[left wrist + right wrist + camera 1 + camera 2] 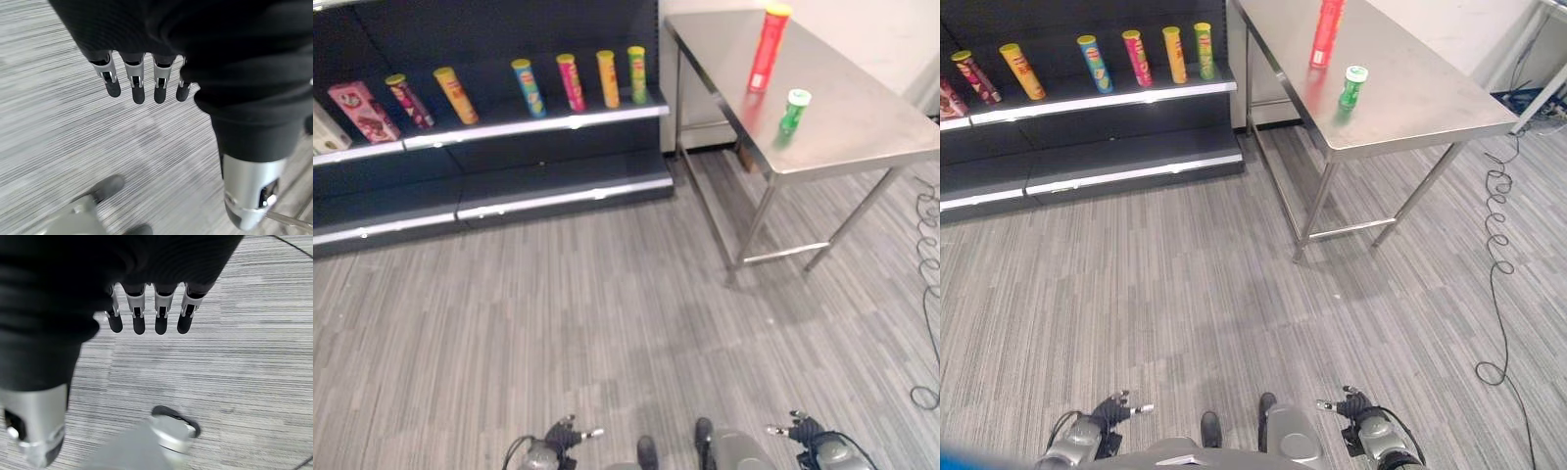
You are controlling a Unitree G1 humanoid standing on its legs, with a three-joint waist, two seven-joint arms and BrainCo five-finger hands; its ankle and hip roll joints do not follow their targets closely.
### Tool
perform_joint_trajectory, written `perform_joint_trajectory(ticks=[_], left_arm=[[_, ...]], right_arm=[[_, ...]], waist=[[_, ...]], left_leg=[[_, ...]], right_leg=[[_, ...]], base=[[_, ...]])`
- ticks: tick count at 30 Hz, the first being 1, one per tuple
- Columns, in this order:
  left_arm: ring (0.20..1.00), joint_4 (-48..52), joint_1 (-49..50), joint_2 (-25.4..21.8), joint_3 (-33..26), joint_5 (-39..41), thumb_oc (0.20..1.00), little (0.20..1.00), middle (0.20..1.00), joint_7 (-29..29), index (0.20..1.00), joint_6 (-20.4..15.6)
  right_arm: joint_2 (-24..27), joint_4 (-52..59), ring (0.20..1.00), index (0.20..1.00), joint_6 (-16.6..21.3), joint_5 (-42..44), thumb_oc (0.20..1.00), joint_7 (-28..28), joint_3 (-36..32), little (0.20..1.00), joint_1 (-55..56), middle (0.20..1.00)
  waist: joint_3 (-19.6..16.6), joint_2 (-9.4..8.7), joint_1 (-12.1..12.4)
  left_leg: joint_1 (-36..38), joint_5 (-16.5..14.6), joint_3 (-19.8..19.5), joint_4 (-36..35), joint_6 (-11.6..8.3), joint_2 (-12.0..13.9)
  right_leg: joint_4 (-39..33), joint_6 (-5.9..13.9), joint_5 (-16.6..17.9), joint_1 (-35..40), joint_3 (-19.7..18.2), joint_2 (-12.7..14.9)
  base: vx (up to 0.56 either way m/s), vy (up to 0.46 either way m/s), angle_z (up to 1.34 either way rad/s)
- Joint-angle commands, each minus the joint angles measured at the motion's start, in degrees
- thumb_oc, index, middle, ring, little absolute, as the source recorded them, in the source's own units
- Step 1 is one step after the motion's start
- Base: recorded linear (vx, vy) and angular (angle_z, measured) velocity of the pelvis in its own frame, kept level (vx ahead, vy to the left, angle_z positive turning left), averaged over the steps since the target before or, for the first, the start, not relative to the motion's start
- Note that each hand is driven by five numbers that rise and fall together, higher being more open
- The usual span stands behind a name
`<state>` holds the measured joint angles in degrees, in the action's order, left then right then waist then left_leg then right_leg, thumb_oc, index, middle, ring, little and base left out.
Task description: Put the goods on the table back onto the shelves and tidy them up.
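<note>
Both hands' fingers (138,88) hang straight and empty; red can (769,49) and green bottle (793,111) stand on the table (862,127).

Left hand (146,78) hanging low, fingers straight, right hand (146,313) seemingly likewise

A tall red tube (768,49) with a yellow lid stands upright on the steel table (862,122), toward its far end. A short green can (792,111) with a white lid stands upright just beside it, nearer the table's front edge; the two are apart. On the upper shelf (538,125), six tubes (572,82) stand in a row, with a pink box (363,111) at the row's left end.
</note>
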<state>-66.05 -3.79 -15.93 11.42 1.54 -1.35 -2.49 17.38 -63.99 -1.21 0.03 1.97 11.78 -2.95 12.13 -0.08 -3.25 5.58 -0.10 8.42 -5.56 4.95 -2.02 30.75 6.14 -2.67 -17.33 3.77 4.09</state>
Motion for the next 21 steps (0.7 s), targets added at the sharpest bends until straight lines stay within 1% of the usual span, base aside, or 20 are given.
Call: perform_joint_trajectory(ticks=[1,2,3,4,5,6,7,8,9,10,11,12,13,17,18,19,21], left_arm=[[1.000,0.0,-0.3,-1.9,-0.2,0.4,1.000,1.000,1.000,0.0,1.000,-1.0],[1.000,0.0,-0.3,-1.8,-0.2,0.4,1.000,1.000,1.000,0.0,1.000,-1.0],[1.000,0.4,-0.9,-1.9,0.0,0.5,1.000,1.000,1.000,-0.2,1.000,-1.1],[1.000,0.4,-0.9,-1.9,0.0,0.5,1.000,1.000,1.000,-0.2,1.000,-1.1],[1.000,0.8,-1.4,-2.0,0.3,0.4,1.000,1.000,1.000,-0.2,1.000,-1.1],[1.000,0.7,-1.5,-1.7,0.3,0.0,1.000,1.000,1.000,0.0,1.000,-1.2],[1.000,0.7,-1.3,-1.6,0.4,-0.1,1.000,1.000,1.000,0.1,1.000,-1.2],[1.000,0.5,-1.3,-1.3,0.8,-0.6,1.000,1.000,1.000,0.2,1.000,-1.3],[1.000,0.4,-1.1,-1.2,0.9,-0.8,1.000,1.000,1.000,0.2,1.000,-1.3],[1.000,0.3,-0.8,-0.9,1.0,-1.0,1.000,1.000,1.000,0.3,1.000,-1.3],[1.000,0.3,-0.8,-0.9,1.0,-1.0,1.000,1.000,1.000,0.3,1.000,-1.3],[1.000,-0.2,-0.6,-0.5,0.8,-0.8,1.000,1.000,1.000,0.4,1.000,-1.2],[1.000,-0.4,-0.7,-0.2,1.3,-0.8,1.000,1.000,1.000,0.4,1.000,-1.2],[1.000,-0.3,-0.7,-0.1,1.8,-0.7,1.000,1.000,1.000,0.6,1.000,-1.1],[1.000,-0.3,-0.7,-0.1,1.8,-0.7,1.000,1.000,1.000,0.6,1.000,-1.0],[1.000,-0.4,-0.9,0.0,1.9,-0.5,1.000,1.000,1.000,0.6,1.000,-1.0],[1.000,-0.2,-0.9,-0.1,1.7,0.1,1.000,1.000,1.000,0.9,1.000,-0.9]], right_arm=[[0.2,-0.3,1.000,1.000,0.6,0.4,1.000,0.2,1.1,1.000,-0.3,1.000],[0.3,-0.3,1.000,1.000,0.6,0.4,1.000,0.2,1.1,1.000,-0.3,1.000],[0.4,-0.9,1.000,1.000,0.5,0.7,1.000,0.2,0.7,1.000,-0.2,1.000],[0.4,-0.9,1.000,1.000,0.5,0.7,1.000,0.2,0.7,1.000,-0.2,1.000],[0.4,-1.7,1.000,1.000,0.4,1.0,1.000,0.3,0.3,1.000,0.1,1.000],[0.4,-2.4,1.000,1.000,0.1,0.5,1.000,0.3,-0.5,1.000,0.8,1.000],[0.6,-2.5,1.000,1.000,0.1,0.3,1.000,0.3,-0.6,1.000,1.1,1.000],[1.1,-2.4,1.000,1.000,0.3,0.2,1.000,0.3,-1.1,1.000,2.3,1.000],[1.3,-2.5,1.000,1.000,0.3,0.3,1.000,0.2,-1.1,1.000,2.5,1.000],[1.6,-2.5,1.000,1.000,0.3,0.4,1.000,0.1,-1.4,1.000,2.9,1.000],[1.6,-2.5,1.000,1.000,0.3,0.4,1.000,0.1,-1.4,1.000,2.9,1.000],[2.0,-2.8,1.000,1.000,0.5,0.4,1.000,0.0,-1.7,1.000,3.3,1.000],[2.6,-3.2,1.000,1.000,0.5,0.6,1.000,0.1,-1.8,1.000,3.1,1.000],[4.1,-2.2,1.000,1.000,0.8,1.2,1.000,0.1,-2.3,1.000,3.1,1.000],[4.1,-2.2,1.000,1.000,0.8,1.2,1.000,0.1,-2.3,1.000,3.1,1.000],[4.4,-2.1,1.000,1.000,0.9,1.5,1.000,0.2,-2.3,1.000,2.9,1.000],[4.8,-1.6,1.000,1.000,1.0,2.1,1.000,0.3,-2.5,1.000,2.9,1.000]], waist=[[0.0,-0.91,-1.8],[0.2,-0.79,-1.9],[0.5,-1.28,-3.0],[0.5,-1.27,-3.0],[0.5,-1.88,-4.1],[0.5,-2.31,-5.7],[0.4,-2.16,-5.9],[-0.3,-2.24,-6.3],[-0.8,-2.49,-6.4],[-1.6,-2.19,-6.6],[-1.6,-2.18,-6.6],[-2.6,-1.91,-7.0],[-3.3,-1.22,-6.9],[-4.7,-0.15,-7.2],[-4.7,-0.12,-7.3],[-4.8,0.30,-7.4],[-5.1,0.21,-7.6]], left_leg=[[3.0,-8.2,-3.4,2.6,-1.02,-1.0],[3.3,-8.3,-3.5,2.6,-1.06,-0.9],[4.9,-9.2,-4.6,1.9,-1.37,-1.7],[4.9,-9.2,-4.6,1.9,-1.37,-1.7],[6.4,-10.3,-6.0,1.6,-1.63,-2.5],[9.7,-11.7,-7.6,0.6,-2.48,-3.0],[10.4,-12.1,-8.0,0.6,-2.57,-3.0],[11.9,-13.6,-9.5,0.6,-2.57,-3.3],[12.5,-14.1,-10.0,0.6,-2.54,-3.3],[13.2,-14.9,-10.5,0.6,-2.84,-2.7],[13.2,-14.9,-10.5,0.6,-2.84,-2.7],[14.0,-15.2,-10.6,0.6,-3.38,-2.0],[13.5,-14.4,-11.0,2.1,-4.51,-0.6],[12.1,-10.3,-11.0,7.9,-7.91,1.7],[12.1,-10.4,-11.1,8.0,-7.93,1.7],[11.5,-8.8,-10.8,10.7,-9.38,2.7],[9.6,-5.1,-10.0,17.2,-11.85,3.8]], right_leg=[[-7.0,1.65,1.4,0.8,-3.6,0.9],[-7.1,1.62,1.3,1.2,-3.4,0.8],[-15.5,1.92,3.1,0.6,-3.3,-0.8],[-15.6,1.92,3.1,0.7,-3.3,-0.8],[-24.3,2.85,6.1,-0.3,-3.2,-1.7],[-32.4,4.46,8.8,-2.5,-0.5,-2.7],[-32.7,4.46,8.8,-2.4,0.7,-2.6],[-33.3,3.53,9.3,-1.0,1.5,-2.3],[-32.7,2.64,10.5,-0.5,1.4,-2.4],[-33.2,2.23,10.7,0.4,1.7,-2.9],[-33.2,2.23,10.7,0.4,1.7,-2.9],[-32.0,1.50,10.7,0.5,1.8,-3.3],[-31.4,0.94,10.2,1.2,2.7,-3.8],[-31.0,-0.81,7.9,3.3,3.9,-5.3],[-31.0,-0.83,7.9,3.4,3.9,-5.3],[-31.3,-1.57,6.9,4.7,4.0,-6.1],[-32.3,-2.99,5.1,7.4,4.0,-6.7]], base=[[0.18,0.029,0.06],[0.24,-0.024,0.00],[0.15,-0.024,0.12],[0.32,-0.055,0.11],[0.52,-0.084,0.09],[0.59,-0.092,0.27],[0.63,-0.125,0.65],[0.41,-0.123,0.73],[0.45,-0.162,0.77],[0.23,-0.097,0.70],[0.29,-0.130,0.79],[0.32,-0.170,0.62],[0.41,-0.224,0.38],[0.26,-0.150,0.34],[0.17,-0.101,0.19],[0.18,-0.110,0.20],[0.25,-0.155,0.22]])
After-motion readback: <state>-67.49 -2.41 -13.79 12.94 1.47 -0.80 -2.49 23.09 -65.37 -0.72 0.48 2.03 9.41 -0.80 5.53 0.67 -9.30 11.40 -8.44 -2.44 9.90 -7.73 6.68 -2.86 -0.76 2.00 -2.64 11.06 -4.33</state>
